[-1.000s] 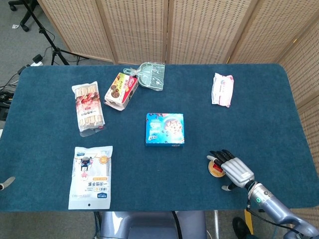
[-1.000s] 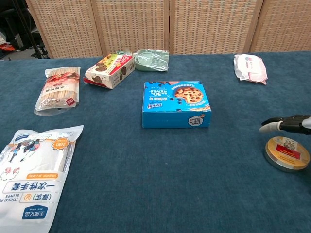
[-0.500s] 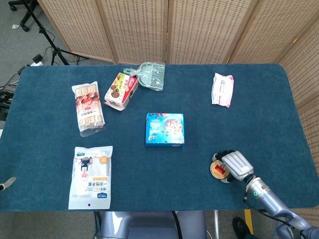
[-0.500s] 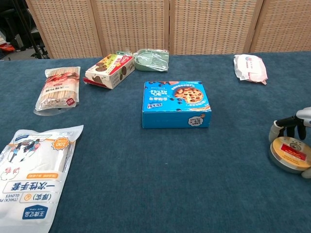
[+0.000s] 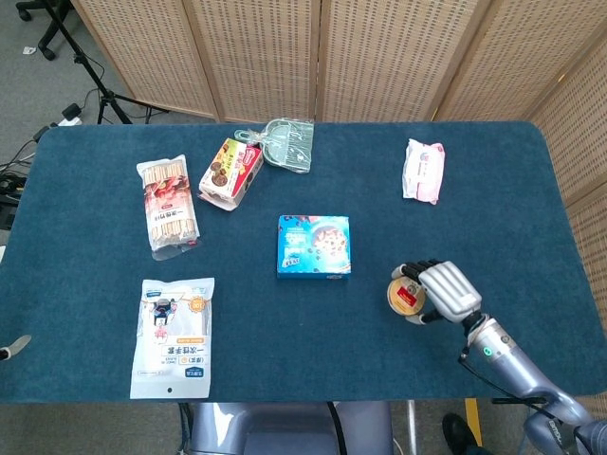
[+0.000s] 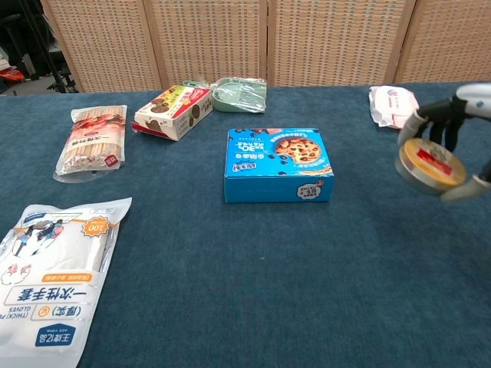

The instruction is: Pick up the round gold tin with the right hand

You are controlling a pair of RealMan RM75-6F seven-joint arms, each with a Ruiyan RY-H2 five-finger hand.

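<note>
The round gold tin (image 5: 405,297) (image 6: 429,164) with a red label hangs tilted above the blue table, to the right of the blue cookie box. My right hand (image 5: 441,291) (image 6: 457,126) grips it, fingers over the far rim and thumb under the near rim. In the chest view the tin is well clear of the cloth. My left hand shows only as a small tip at the left edge (image 5: 11,349) of the head view; its fingers cannot be made out.
A blue cookie box (image 5: 314,245) lies mid-table. A white and pink wipes pack (image 5: 423,170) sits back right. At the back left lie a biscuit box (image 5: 230,172), a green clear bag (image 5: 287,144) and a chopstick pack (image 5: 169,206). A gloves pack (image 5: 174,336) is front left.
My right hand closed on the gold tin and lifted it off the table, carrying it up and back toward the far side of the table. Nothing else moved.
</note>
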